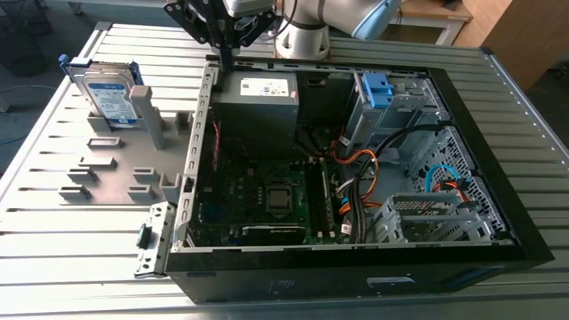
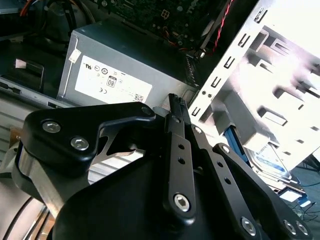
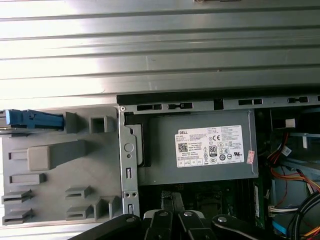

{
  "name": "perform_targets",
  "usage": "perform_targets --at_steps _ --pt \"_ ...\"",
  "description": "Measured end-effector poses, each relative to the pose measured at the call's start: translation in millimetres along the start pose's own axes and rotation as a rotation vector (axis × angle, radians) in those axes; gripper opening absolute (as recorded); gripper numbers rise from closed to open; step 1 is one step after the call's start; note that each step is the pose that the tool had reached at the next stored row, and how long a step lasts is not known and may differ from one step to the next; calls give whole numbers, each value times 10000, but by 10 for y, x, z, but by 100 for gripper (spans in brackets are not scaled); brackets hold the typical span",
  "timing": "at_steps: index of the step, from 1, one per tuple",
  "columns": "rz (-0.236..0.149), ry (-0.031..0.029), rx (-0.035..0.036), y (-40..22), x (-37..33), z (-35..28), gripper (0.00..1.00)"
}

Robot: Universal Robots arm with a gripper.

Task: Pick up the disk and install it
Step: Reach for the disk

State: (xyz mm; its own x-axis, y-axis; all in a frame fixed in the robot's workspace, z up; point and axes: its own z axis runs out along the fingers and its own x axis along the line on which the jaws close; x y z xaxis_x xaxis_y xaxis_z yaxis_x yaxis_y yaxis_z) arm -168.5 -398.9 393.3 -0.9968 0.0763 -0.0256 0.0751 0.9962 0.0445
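disk (image 1: 108, 95): 1, upright in grey holder (image 1: 116, 170) | end effector (image 1: 226, 65): 1, closed, empty, by case (image 1: 356, 273) edge

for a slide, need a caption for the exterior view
The gripper hovers over a corner of the open computer case; the disk stands in the grey holder.

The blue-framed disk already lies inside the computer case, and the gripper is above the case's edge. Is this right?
Not quite: the disk stands upright in the grey holder outside the computer case, on the exterior view's left. The gripper is indeed above the case's edge.
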Motion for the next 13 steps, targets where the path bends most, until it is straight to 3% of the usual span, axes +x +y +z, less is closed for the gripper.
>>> perform_targets --at_steps 13 --pt "0 0 0 -4 44 -1 11"
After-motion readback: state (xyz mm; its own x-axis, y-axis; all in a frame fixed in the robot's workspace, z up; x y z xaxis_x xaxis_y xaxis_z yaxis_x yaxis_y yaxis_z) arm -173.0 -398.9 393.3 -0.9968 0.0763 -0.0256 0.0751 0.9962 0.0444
